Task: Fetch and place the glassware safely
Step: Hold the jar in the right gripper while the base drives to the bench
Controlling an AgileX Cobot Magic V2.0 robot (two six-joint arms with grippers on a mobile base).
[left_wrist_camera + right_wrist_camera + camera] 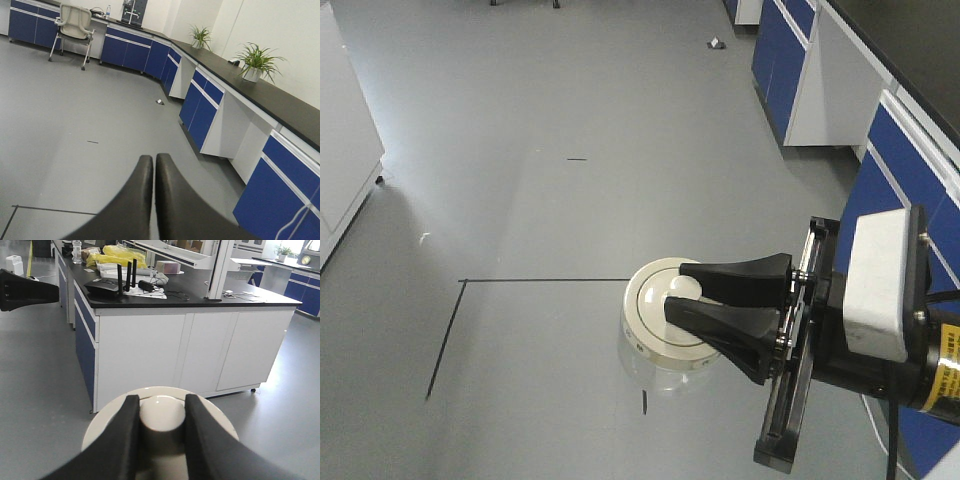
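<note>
The glassware (648, 305) is a squat clear jar with a round off-white lid and a raised knob. It hangs over the grey floor in the front view. My right gripper (675, 289) reaches in from the right, shut on the lid's knob. The right wrist view shows both black fingers (131, 412) pressed against the knob's sides, with the lid (102, 427) spreading beneath them. In the left wrist view my left gripper (153, 159) is shut with nothing between its fingers, and it points over bare floor.
Blue-and-white cabinets (800, 60) line the right side, and a white cabinet (340, 150) stands at the left. Black tape lines (545, 281) mark the floor. A white lab bench (190, 350) carries a router (107, 287). A chair (74, 22) and potted plants (256, 62) stand farther off.
</note>
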